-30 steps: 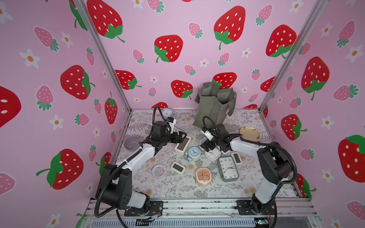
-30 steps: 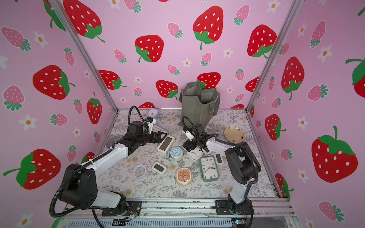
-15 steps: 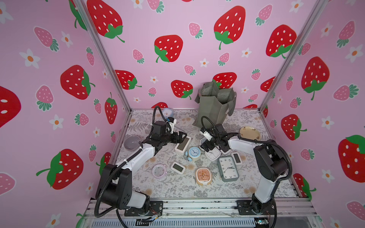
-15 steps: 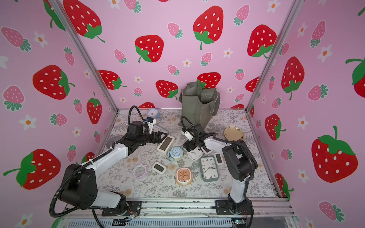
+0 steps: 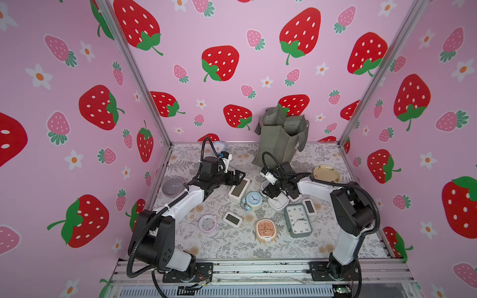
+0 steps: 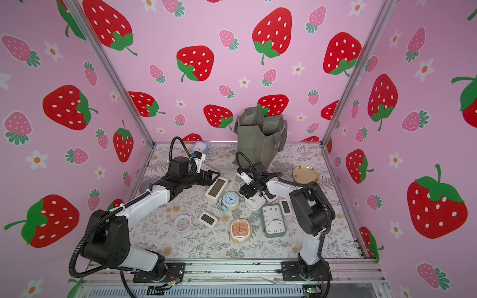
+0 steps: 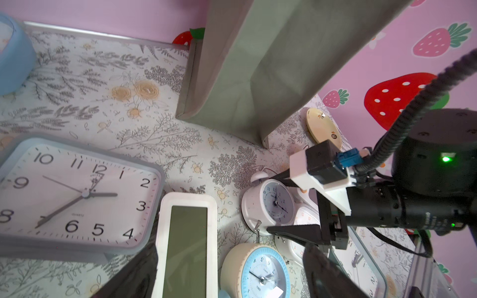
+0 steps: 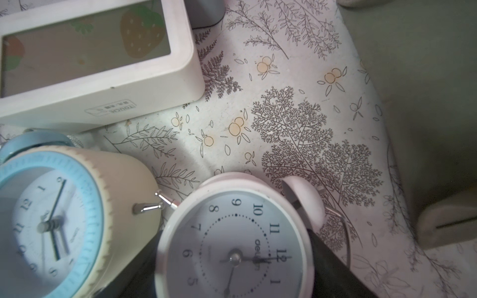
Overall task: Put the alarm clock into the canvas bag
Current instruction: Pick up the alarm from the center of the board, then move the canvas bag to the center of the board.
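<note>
The alarm clock (image 8: 232,245) is a white round twin-bell one lying face up on the floral mat, also seen in the left wrist view (image 7: 268,203). My right gripper (image 8: 235,273) has a black finger against each side of its rim, shut on it; in a top view the right gripper (image 5: 269,189) hides most of it. The grey-green canvas bag (image 5: 278,139) (image 6: 258,142) stands upright and open-topped just behind, its wall close by (image 8: 426,103). My left gripper (image 5: 238,178) (image 7: 229,278) hangs open over a white digital clock (image 7: 185,245).
A blue-faced cream clock (image 5: 254,200) touches the alarm clock's side. Nearby lie a large grey rectangular clock (image 5: 298,220), an orange clock (image 5: 265,229), a small digital clock (image 5: 232,219) and a lilac clock (image 5: 207,223). A grey bowl (image 5: 172,186) and a yellow plate (image 5: 326,173) sit at the sides.
My right gripper has moved slightly down onto the white alarm clock and its jaws have narrowed around it. The left arm has stayed in place.
</note>
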`<act>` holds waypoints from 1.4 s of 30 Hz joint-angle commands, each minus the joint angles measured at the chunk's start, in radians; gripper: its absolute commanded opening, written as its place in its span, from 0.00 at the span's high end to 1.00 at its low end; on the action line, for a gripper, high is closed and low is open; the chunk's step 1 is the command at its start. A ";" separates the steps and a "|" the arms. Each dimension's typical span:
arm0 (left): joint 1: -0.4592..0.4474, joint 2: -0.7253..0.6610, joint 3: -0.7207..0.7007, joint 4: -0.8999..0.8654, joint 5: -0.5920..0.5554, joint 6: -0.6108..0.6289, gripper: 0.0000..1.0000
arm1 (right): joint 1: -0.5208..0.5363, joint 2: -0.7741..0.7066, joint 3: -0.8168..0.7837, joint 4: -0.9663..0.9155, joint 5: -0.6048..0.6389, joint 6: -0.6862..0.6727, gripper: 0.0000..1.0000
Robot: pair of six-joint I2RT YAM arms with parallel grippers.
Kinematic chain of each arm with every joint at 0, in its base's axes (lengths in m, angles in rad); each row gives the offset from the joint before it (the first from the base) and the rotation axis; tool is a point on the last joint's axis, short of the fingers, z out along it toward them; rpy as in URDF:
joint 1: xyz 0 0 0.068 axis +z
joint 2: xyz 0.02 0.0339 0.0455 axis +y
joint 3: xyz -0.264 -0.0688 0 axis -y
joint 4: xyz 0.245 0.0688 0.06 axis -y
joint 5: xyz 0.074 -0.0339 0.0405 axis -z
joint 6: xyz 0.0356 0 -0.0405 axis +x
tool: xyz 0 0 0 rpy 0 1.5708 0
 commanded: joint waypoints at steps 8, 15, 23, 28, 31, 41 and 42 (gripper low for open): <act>-0.005 0.127 0.232 0.102 -0.039 0.085 0.08 | 0.005 -0.253 0.124 -0.091 -0.053 -0.018 0.29; -0.015 0.258 0.367 0.164 0.018 0.154 0.11 | -0.013 -0.323 0.312 -0.165 -0.039 -0.041 0.29; -0.046 0.404 0.460 0.316 0.045 0.232 0.12 | -0.071 -0.268 0.581 -0.195 0.050 -0.012 0.27; -0.053 0.496 0.545 0.439 0.050 0.250 0.13 | -0.139 -0.202 0.675 -0.146 0.059 0.051 0.27; -0.057 0.555 0.637 0.437 0.035 0.244 0.16 | -0.161 -0.147 0.745 -0.139 0.049 0.065 0.27; -0.080 0.651 0.785 0.422 -0.015 0.327 0.27 | -0.185 -0.004 0.933 -0.183 0.048 0.069 0.28; -0.080 0.661 0.794 0.423 -0.007 0.327 0.28 | -0.187 0.004 0.941 -0.185 0.048 0.070 0.28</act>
